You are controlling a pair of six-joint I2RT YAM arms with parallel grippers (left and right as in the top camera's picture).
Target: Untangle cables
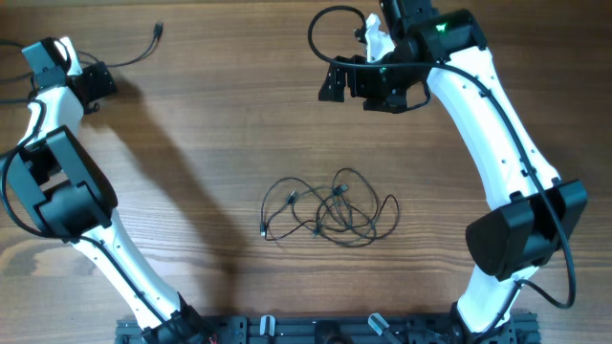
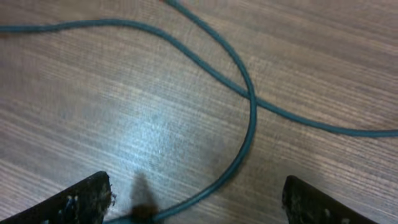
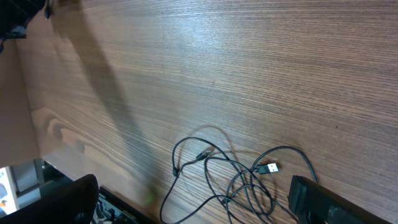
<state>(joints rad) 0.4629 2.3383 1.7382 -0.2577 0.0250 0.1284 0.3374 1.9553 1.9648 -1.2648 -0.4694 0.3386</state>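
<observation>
The cables (image 1: 330, 208) lie in a loose tangle of thin black loops at the table's middle. In the right wrist view the tangle (image 3: 239, 180) shows a silver USB plug (image 3: 268, 167). One separate cable (image 1: 134, 55) lies at the far left, its plug end away from the tangle. In the left wrist view this cable (image 2: 249, 106) crosses over itself on the wood. My left gripper (image 1: 98, 81) is open just above that strand (image 2: 196, 205). My right gripper (image 1: 333, 81) is open and empty, high at the back, far from the tangle (image 3: 199, 202).
A white piece is part of the right arm's gripper at the back. A thick black arm cable (image 1: 325, 24) loops beside it. A black rail (image 1: 316, 330) runs along the front edge. The table's left edge shows in the right wrist view (image 3: 25, 112).
</observation>
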